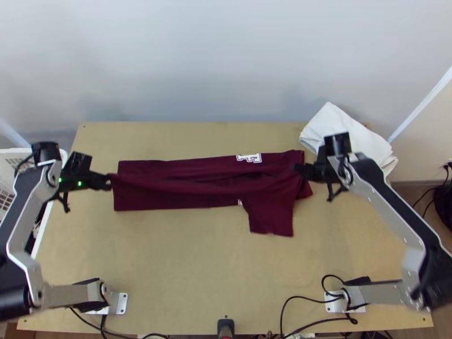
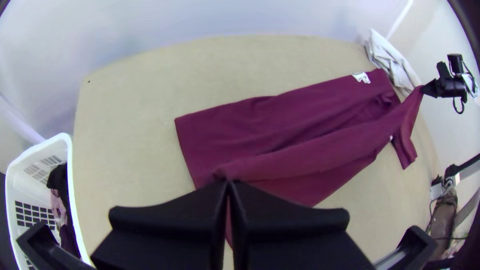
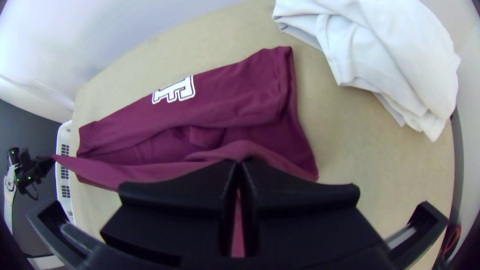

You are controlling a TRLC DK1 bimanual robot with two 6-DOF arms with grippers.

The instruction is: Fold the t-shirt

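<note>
Maroon t-shirt [image 1: 164, 200] lies lengthwise across light wooden worktop [image 1: 192, 277], far half, partly folded. Left gripper [image 1: 108, 182] and right gripper [image 1: 296, 168] both clamped on its cloth. White cloth pile [image 1: 339, 130] at far right corner, laundry basket [image 2: 31, 187] beside left edge, pale wall [image 1: 226, 62] behind.

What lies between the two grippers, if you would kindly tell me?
The maroon t-shirt: a raised part of it spans from the left gripper to the right gripper in the top view.

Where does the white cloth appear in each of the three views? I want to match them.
Top view: the white cloth is at the upper right.
Left wrist view: just past the printed end of the t-shirt.
Right wrist view: beside that same end, looking larger.
Shared landmark: the white print.
</note>
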